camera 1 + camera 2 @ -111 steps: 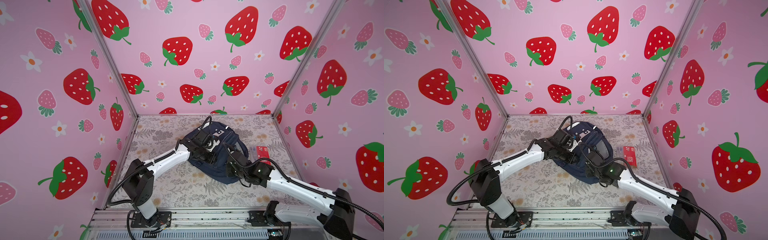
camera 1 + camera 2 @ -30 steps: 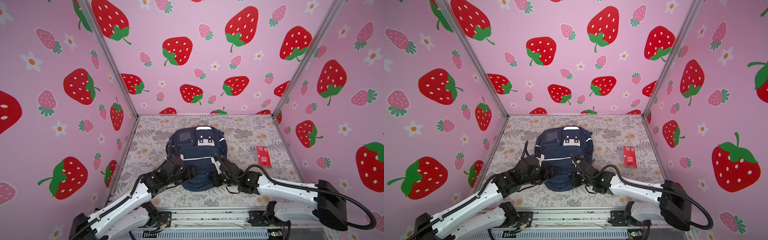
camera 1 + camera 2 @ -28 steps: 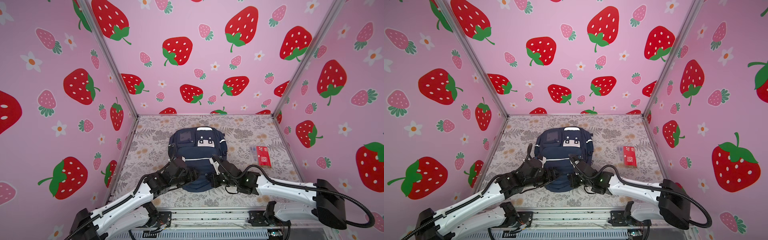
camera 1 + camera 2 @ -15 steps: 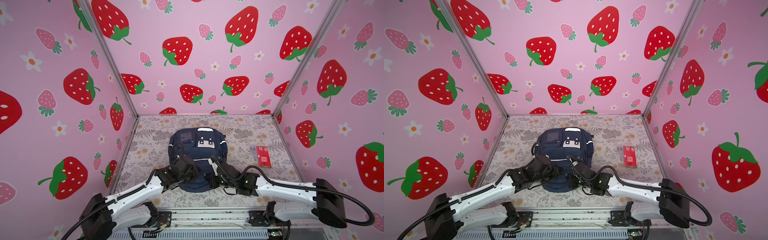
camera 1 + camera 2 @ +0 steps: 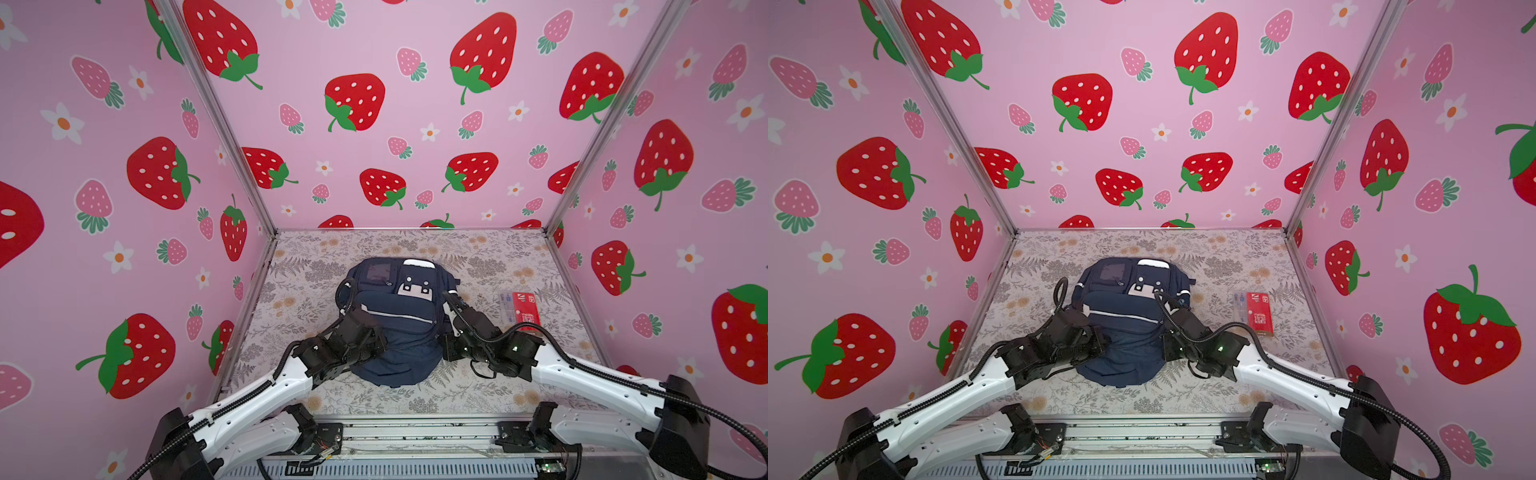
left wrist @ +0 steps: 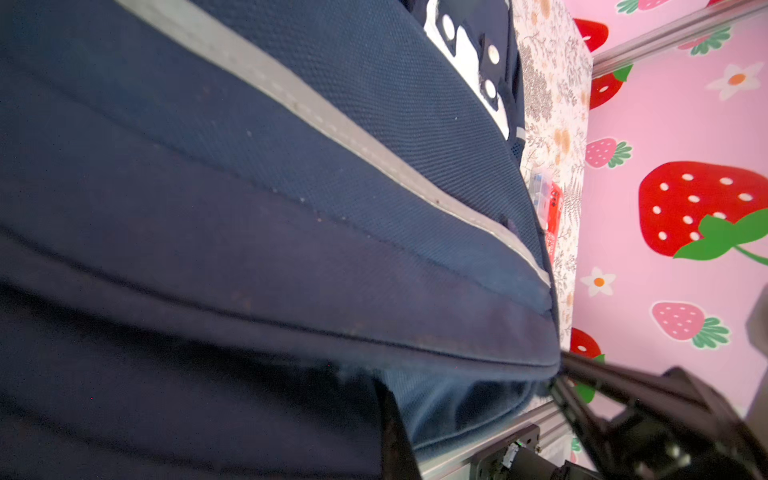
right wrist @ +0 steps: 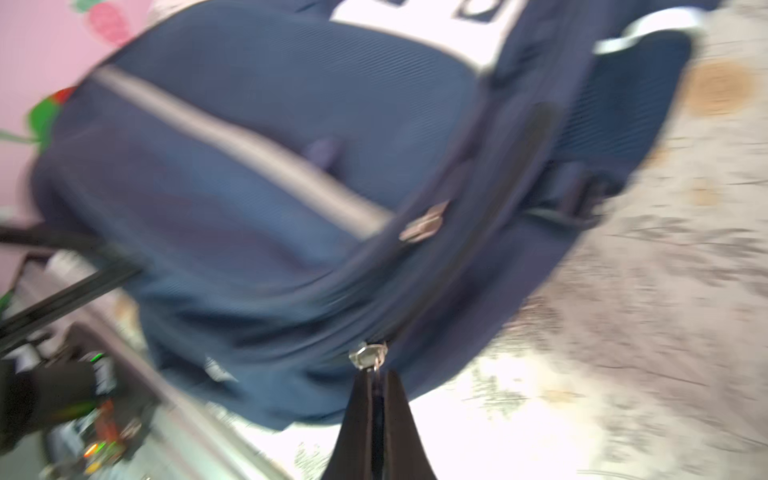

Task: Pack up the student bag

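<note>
Pink strawberry walls [image 5: 374, 62] stand around our flowery table [image 5: 316, 266]. The student bag [image 5: 395, 316] lies between our two grippers. Our right gripper [image 7: 376, 374] is pinched tight on a zip pull [image 7: 368, 357]. Our left gripper [image 5: 379, 337] is closed against the bag's side; we cannot tell if it has cloth.

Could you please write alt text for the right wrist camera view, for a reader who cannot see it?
The right gripper, jaws shut, pinches a silver zipper pull at the edge of the navy student bag, which fills most of the blurred view. Floral table cover shows beside the bag.
</note>
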Controlling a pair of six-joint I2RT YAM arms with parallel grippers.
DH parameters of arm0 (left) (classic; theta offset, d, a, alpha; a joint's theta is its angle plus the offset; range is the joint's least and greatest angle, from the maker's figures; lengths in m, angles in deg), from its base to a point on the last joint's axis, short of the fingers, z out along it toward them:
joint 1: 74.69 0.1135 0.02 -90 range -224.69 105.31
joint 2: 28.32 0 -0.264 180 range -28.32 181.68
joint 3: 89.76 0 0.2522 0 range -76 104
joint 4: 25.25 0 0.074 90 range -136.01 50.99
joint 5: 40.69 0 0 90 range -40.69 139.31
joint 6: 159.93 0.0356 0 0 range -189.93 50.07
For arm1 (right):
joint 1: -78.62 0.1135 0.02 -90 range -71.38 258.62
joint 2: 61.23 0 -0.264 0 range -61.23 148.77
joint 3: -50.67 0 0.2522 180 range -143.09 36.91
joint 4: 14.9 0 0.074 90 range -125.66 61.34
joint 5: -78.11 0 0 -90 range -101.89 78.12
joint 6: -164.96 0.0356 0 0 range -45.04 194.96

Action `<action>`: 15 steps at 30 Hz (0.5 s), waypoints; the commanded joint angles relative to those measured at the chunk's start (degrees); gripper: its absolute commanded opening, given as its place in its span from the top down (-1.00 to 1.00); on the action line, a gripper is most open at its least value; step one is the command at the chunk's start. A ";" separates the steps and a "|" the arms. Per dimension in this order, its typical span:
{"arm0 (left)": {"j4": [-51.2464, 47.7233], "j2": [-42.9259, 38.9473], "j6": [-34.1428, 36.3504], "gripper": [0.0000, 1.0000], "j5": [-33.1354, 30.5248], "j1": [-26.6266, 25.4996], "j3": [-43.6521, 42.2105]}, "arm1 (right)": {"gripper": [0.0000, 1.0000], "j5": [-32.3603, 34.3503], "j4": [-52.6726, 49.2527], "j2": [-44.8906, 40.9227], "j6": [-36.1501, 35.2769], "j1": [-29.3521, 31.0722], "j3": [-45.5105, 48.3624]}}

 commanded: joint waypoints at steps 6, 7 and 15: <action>-9.94 -4.18 11.29 1.00 1.76 3.33 1.67 | 1.00 9.13 -0.66 9.70 -8.90 -13.93 -5.31; -10.28 -4.26 11.79 1.00 2.55 3.46 1.50 | 1.00 10.12 0.41 11.49 -9.18 -15.39 -6.02; -8.68 -6.11 11.94 1.00 6.86 3.73 -2.80 | 1.00 9.23 9.24 18.57 -14.75 -19.14 -10.03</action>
